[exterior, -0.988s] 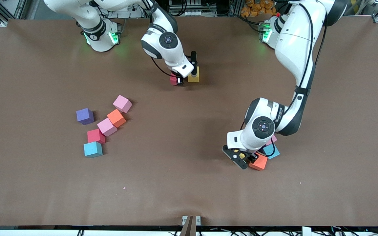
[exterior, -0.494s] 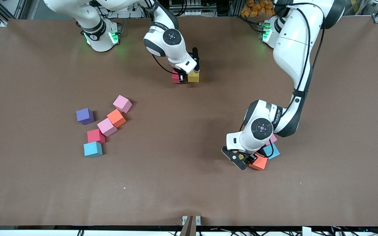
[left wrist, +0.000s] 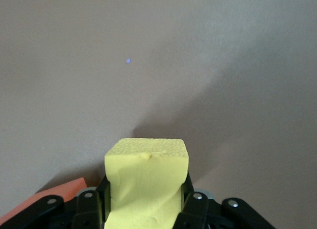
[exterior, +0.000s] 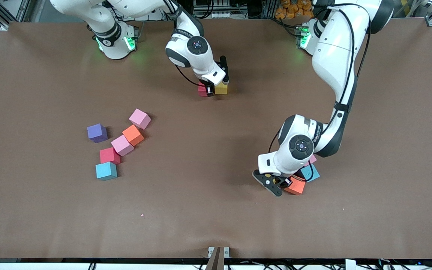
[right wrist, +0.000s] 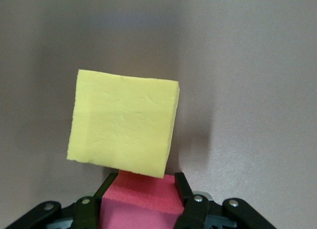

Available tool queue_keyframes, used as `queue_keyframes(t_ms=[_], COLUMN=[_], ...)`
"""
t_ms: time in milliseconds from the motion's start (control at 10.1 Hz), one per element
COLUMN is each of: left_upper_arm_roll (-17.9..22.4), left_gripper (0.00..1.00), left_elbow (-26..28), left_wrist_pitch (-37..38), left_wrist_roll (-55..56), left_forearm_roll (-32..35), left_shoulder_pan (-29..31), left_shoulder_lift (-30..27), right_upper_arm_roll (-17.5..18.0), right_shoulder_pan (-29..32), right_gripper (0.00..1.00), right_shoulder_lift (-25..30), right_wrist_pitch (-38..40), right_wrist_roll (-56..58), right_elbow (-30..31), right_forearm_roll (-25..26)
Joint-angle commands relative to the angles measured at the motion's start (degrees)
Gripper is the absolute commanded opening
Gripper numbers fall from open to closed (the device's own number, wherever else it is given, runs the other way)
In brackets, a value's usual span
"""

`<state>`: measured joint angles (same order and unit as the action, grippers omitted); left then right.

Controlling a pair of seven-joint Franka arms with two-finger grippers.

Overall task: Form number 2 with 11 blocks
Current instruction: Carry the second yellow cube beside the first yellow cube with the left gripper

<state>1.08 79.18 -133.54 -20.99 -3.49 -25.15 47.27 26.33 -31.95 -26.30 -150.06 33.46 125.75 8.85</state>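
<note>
My right gripper is shut on a red block, low over the table near the robots' bases. That red block sits close beside a yellow block, which also fills the middle of the right wrist view. My left gripper is shut on another yellow block, low at the table, with its black fingers pressed on both sides. An orange block, a light blue block and a pink block lie right beside it, partly hidden under the left arm.
Several loose blocks cluster toward the right arm's end of the table: purple, pink, orange, pink, red and light blue. The brown table lies bare nearer the front camera.
My left gripper has closed on the yellow block beside the orange one. My right gripper has shifted slightly with the red block, closer against the yellow block.
</note>
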Motion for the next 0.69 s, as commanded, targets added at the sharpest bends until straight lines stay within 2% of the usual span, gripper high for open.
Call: queue_keyframes(t_ms=[0, 99, 296, 593], left_upper_arm_roll=[0.1, 0.0, -0.2, -2.3], left_gripper=[0.46, 0.43, 0.44, 0.44], left_elbow=[6.0, 11.4, 23.0, 39.9], left_wrist_pitch=[4.5, 4.9, 3.3, -3.4], left_wrist_roll=[2.9, 3.8, 3.1, 3.0], left_forearm_roll=[-0.9, -0.5, 0.8, 1.1], left_shoulder_pan=[-0.9, -1.3, -1.3, -1.3], left_shoulder_lift=[-7.8, -12.2, -21.7, -32.9], right_upper_arm_roll=[0.6, 0.7, 1.3, 1.4], right_shoulder_pan=[0.1, 0.1, 0.2, 0.3], right_gripper=[0.48, 0.48, 0.49, 0.50], right_shoulder_lift=[-0.3, -0.3, -0.6, -1.3], right_wrist_pitch=[-0.4, -0.4, -0.4, -0.8], right_wrist_roll=[-0.7, -0.7, -0.7, -0.7], right_elbow=[-0.5, -0.6, -0.7, -0.8], right_forearm_roll=[1.3, 1.3, 1.3, 1.3])
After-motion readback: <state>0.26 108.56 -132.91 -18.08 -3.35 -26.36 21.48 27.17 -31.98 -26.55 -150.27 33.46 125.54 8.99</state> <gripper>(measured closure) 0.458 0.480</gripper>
